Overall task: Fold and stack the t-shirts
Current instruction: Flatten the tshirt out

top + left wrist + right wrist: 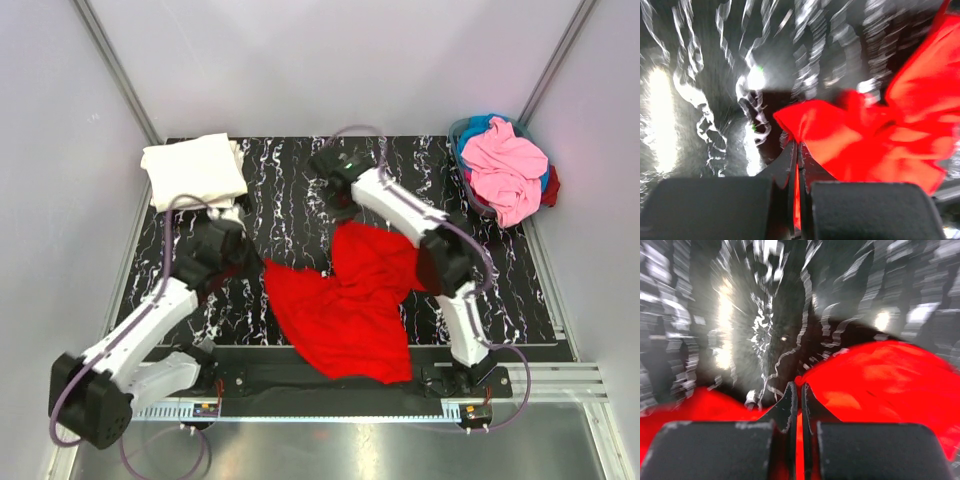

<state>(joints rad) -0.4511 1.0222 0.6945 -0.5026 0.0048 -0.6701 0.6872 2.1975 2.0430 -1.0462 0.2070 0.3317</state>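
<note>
As the arms apparently prepare to pull it flat for folding, the left gripper [796, 146] and right gripper [798, 388] each pinch an edge of the bright red t-shirt [345, 305], crumpled on the mat's [280, 190] near half.

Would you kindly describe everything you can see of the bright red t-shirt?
The bright red t-shirt is soft, plain cloth, unfolded and rumpled, spread across the near middle of the black marbled mat, its near edge reaching past the mat. The left gripper is shut on its left corner, the right gripper shut on its far edge.
</note>
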